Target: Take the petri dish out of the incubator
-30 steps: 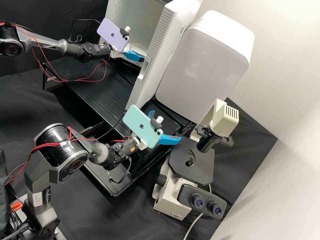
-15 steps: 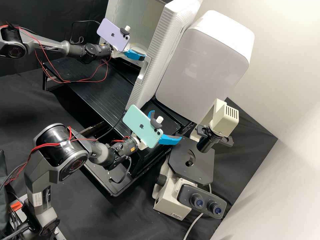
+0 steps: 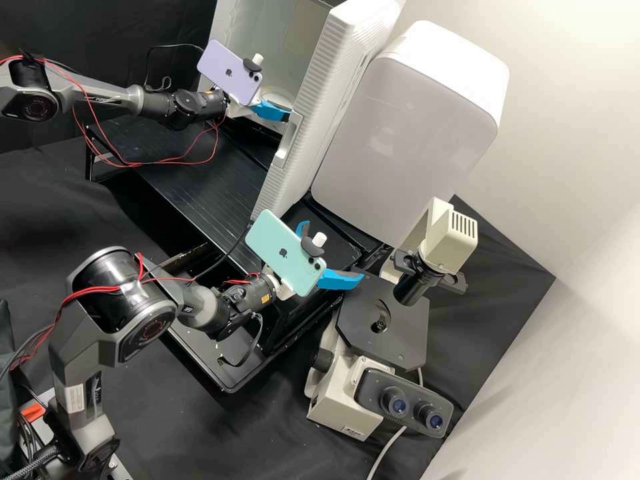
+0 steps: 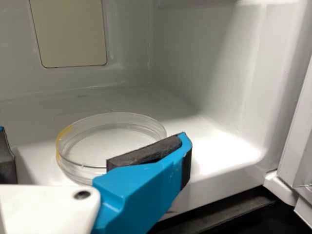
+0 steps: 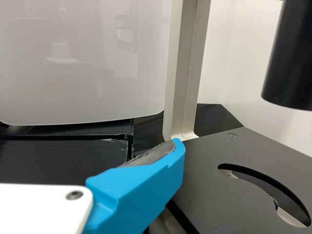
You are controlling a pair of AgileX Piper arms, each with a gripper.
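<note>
A clear petri dish with a yellow mark on its rim lies on the white floor of the open incubator. My left gripper is open at the chamber mouth. One blue finger is by the dish's near edge and the other dark pad is out to the dish's left side. In the high view the left gripper is at the incubator opening, beside the ribbed door. My right gripper is open and empty, low in front of the incubator, beside the microscope stage.
A white microscope with a black stage stands at the front right. The incubator sits on a black raised platform. The open door juts out between the two arms. Red cables trail from the left arm.
The left arm has pushed a little farther toward the incubator opening. The right arm has stayed still.
</note>
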